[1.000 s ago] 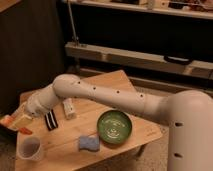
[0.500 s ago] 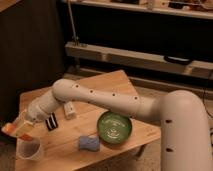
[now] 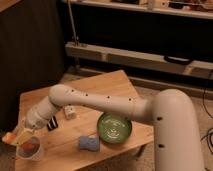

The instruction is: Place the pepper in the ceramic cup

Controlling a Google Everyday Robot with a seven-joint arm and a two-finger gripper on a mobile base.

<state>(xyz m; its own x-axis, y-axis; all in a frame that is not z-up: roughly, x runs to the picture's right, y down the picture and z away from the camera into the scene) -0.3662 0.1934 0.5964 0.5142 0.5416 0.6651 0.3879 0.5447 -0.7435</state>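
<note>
Gripper (image 3: pixel 20 136) down at the near left corner of the table (image 3: pixel 120 82), right over the cup (image 3: pixel 31 149) – fingers pale and angled toward its rim, but well above it. Fingers partly open; cannot tell whether they hold anything. Pepper (image 3: pixel 31 146) showing as an orange-red patch inside the cup, below the rim. Another small orange bit (image 3: pixel 8 138) just left of the gripper, at the table's edge; cannot tell what it is. White arm (image 3: pixel 95 102) stretched across the table from the right, elbow high. Green bowl (image 3: pixel 114 128) near the front right edge, well apart from the cup. Blue sponge (image 3: pixel 89 143) lying between cup and bowl – closer to the bowl. Small white box (image 3: pixel 69 111) and a dark object (image 3: pixel 52 123) behind the cup, partly under the arm.
</note>
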